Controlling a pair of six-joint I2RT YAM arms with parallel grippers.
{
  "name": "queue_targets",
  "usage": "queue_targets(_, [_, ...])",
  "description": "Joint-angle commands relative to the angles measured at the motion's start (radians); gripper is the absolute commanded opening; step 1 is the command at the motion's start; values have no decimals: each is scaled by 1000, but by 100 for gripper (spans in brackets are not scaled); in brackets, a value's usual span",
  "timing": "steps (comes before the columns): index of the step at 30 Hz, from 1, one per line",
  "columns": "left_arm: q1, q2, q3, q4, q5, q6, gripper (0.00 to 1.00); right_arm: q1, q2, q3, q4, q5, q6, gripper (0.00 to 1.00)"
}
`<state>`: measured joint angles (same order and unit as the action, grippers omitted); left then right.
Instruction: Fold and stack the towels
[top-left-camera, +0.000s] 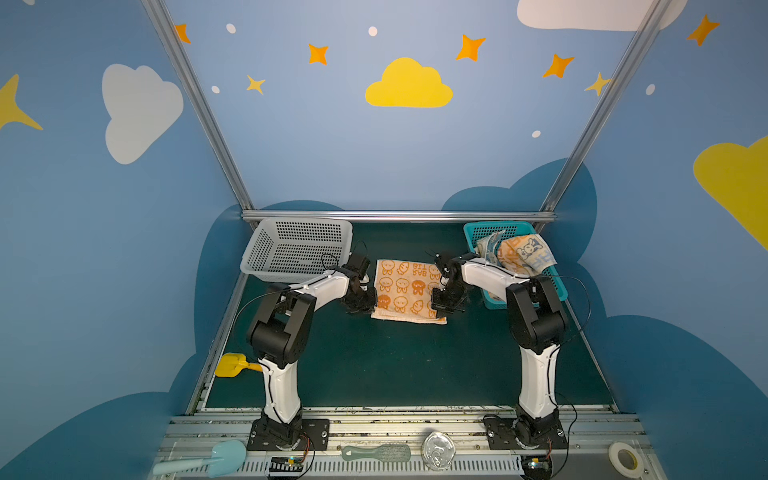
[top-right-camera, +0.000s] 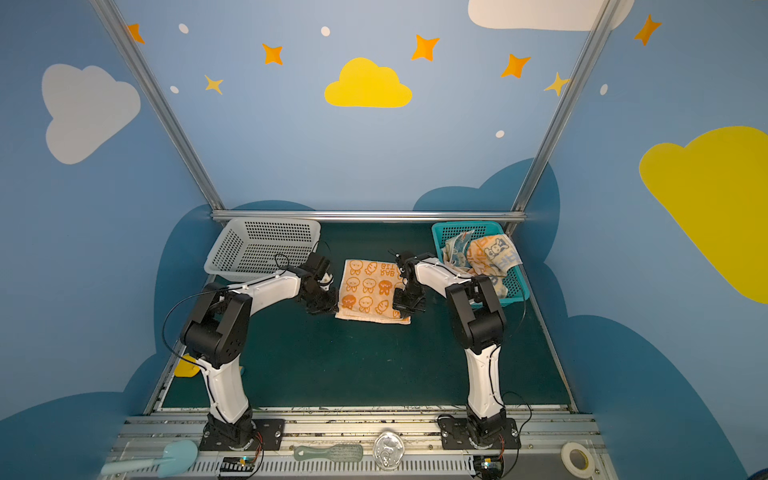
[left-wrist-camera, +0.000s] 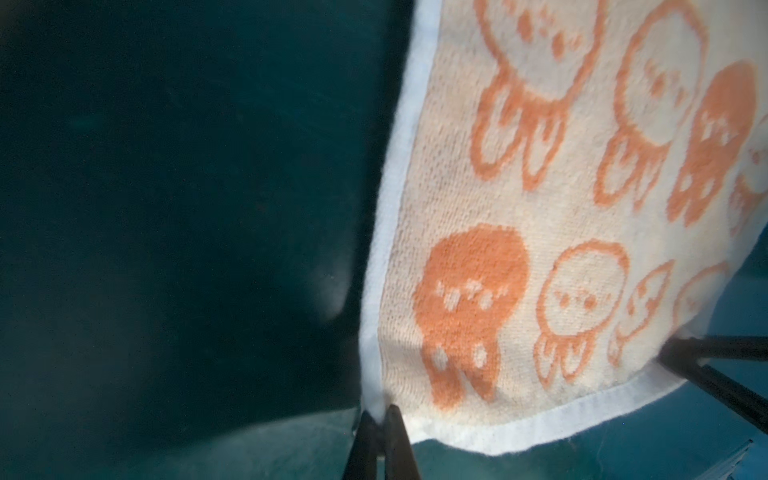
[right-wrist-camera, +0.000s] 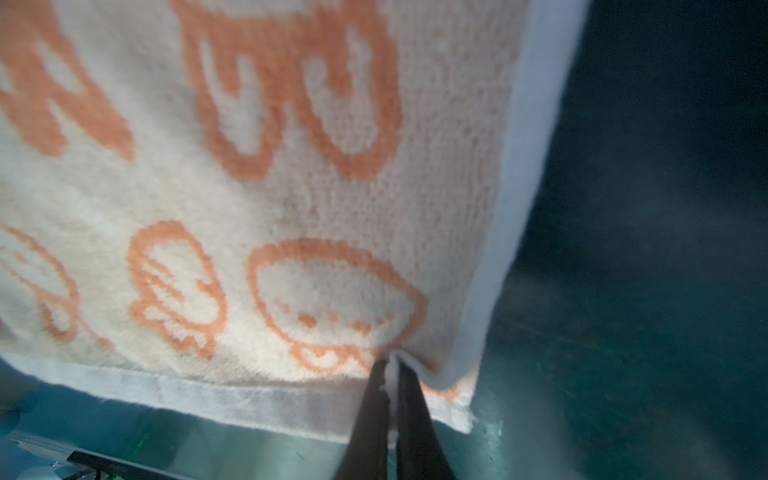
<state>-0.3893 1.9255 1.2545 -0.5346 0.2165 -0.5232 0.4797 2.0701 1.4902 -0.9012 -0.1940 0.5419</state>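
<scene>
I see left tool (left-wrist-camera: 380, 410) clamped on orange towel (top-left-camera: 405, 286) hem corner, right tool (right-wrist-camera: 390, 366) clamped on adjacent corner. Towel spans between tools, far part on desk (top-left-camera: 395, 365). Risk: left bite thin, hem edge only. Corner may slip, fold skews.

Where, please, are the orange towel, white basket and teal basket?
orange towel (top-left-camera: 405, 286), in a top view, printed middle.
white basket (top-left-camera: 307, 243), in a top view, perforated panel.
teal basket (top-left-camera: 484, 230), in a top view, back wall.

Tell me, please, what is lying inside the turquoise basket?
A crumpled blue-cream towel and an orange-blue towel with a rabbit face fill the turquoise basket. The basket's floor beneath them is hidden.
</scene>
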Motion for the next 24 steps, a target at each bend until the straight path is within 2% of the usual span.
queue_targets(1, [-11, -15, -3, -30, -5, 13, 12, 14, 10, -40, 20, 34, -1, 10])
queue_targets(5, [-13, -40, -14, -28, 6, 8, 21, 21, -17, -55, 16, 40, 2, 20])
queue_targets(7, [-17, -59, -15, -34, 4, 8, 30, 21, -39, -61, 10, 47, 4, 22])
queue_targets(9, [-17, -86, -7, -48, -4, 11, 39, 22, -67, -70, 6, 52, 4, 31])
queue_targets(14, [-17, -166, 42, -87, -6, 23, 57, 23, -140, -70, -36, 78, 3, 38])
queue_targets(16, [-19, -201, 62, -81, 10, 19, 71, 22, -178, -72, -51, 95, 6, 42])
queue_targets(17, [-20, -215, 75, -74, 35, 14, 80, 23, -198, -73, -56, 100, 7, 49])
queue_targets(18, [-21, -223, 88, -63, 69, 8, 92, 22, -215, -68, -64, 105, 9, 54])
queue_targets(19, [-21, -226, 100, -54, 89, -2, 99, 22, -227, -62, -72, 108, 10, 59])
queue_targets(21, [-21, -212, 122, -25, 138, -34, 99, 20, -252, -54, -72, 106, 17, 71])
queue_targets(24, [-20, -163, 146, 22, 192, -84, 99, 5, -259, -55, -35, 51, 35, 83])
